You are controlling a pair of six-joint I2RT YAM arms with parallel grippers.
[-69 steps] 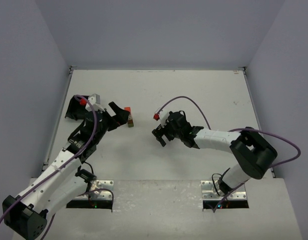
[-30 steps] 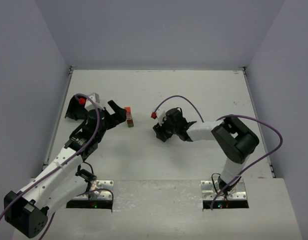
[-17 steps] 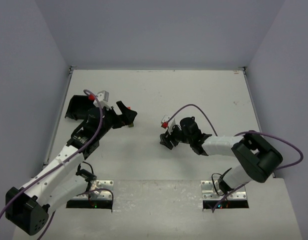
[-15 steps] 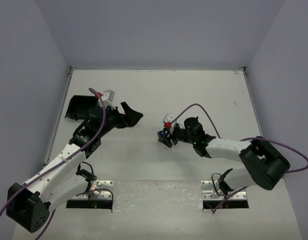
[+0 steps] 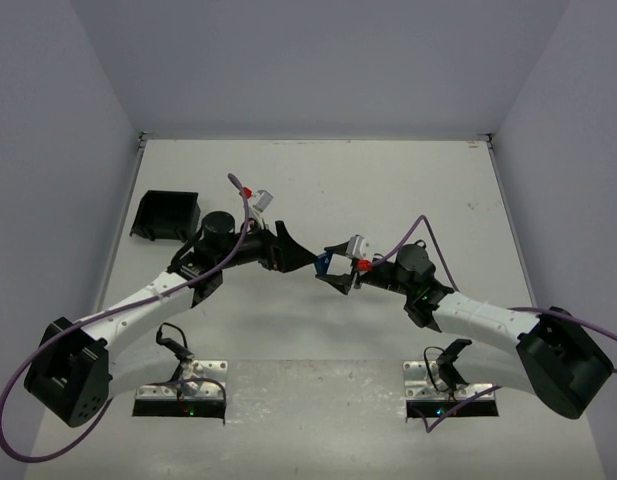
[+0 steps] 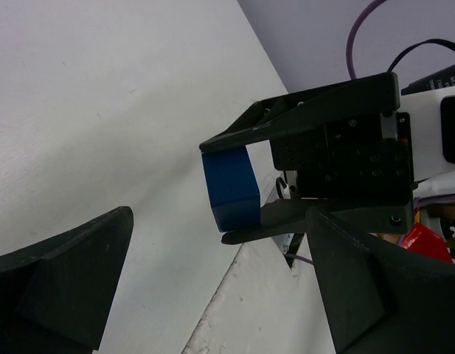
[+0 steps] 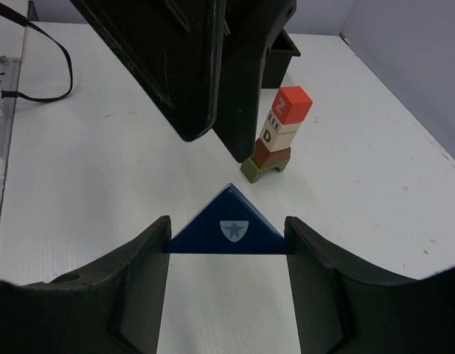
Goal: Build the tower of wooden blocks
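Right gripper (image 5: 330, 270), clamping blue wedge (image 7: 228, 234), has swung to meet left gripper (image 5: 291, 250), wide open, empty: handover likely; tower (image 7: 277, 136) awaits cap.

I see bright, even overhead light on the white counter (image 5: 388, 180), faint soft shadows, and slightly blurred right-wrist fingers (image 7: 131, 291) up close.

Left gripper (image 5: 285, 248), jaws spread wide, hangs just in front of the right gripper (image 5: 333, 270) and its blue wedge (image 7: 227, 230). It leaves a clear view of the block tower (image 7: 279, 133) just behind it. Table (image 5: 388, 180) is open on the far and right sides. Black tray (image 5: 166, 215) sits well apart at the left edge.
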